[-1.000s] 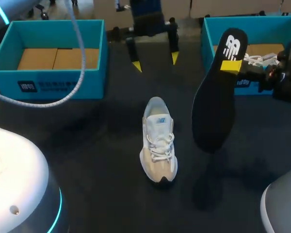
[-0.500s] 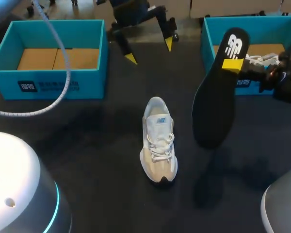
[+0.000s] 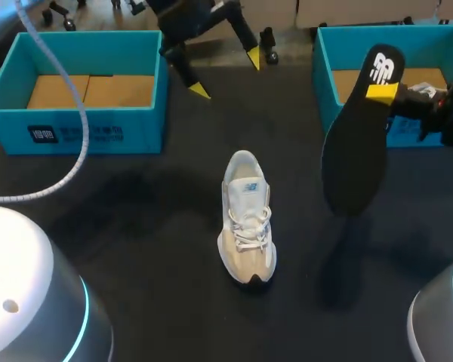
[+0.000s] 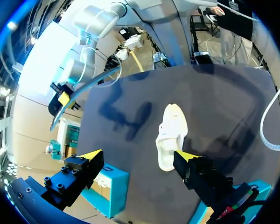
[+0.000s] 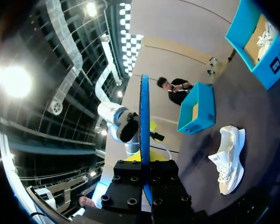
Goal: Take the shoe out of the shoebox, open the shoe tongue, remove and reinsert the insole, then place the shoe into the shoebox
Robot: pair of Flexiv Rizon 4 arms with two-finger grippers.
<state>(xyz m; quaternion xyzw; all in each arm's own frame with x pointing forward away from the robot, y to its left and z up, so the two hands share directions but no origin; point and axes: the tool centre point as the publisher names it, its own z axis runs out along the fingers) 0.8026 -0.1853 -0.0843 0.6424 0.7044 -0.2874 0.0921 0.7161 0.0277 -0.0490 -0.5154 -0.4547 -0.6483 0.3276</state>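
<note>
A white and beige shoe (image 3: 245, 219) lies laces-up in the middle of the dark table, toe toward the near edge. My right gripper (image 3: 382, 92) is shut on the heel end of a black insole (image 3: 355, 151), which hangs tilted above the table to the right of the shoe. From the right wrist the insole (image 5: 144, 135) shows edge-on between the fingers, with the shoe (image 5: 228, 158) far beyond. My left gripper (image 3: 226, 74) hangs open and empty over the far table edge; its wrist view has the shoe (image 4: 170, 137) well ahead of its tips (image 4: 139, 156).
A teal shoebox (image 3: 75, 132) with a cardboard floor stands at the far left. A second teal shoebox (image 3: 325, 68) at the far right holds another white shoe (image 3: 426, 90). A white cable (image 3: 68, 162) arcs over the left box.
My left gripper has risen a little and turned, still open. My right gripper has carried the insole to the right. The shoe has not moved.
</note>
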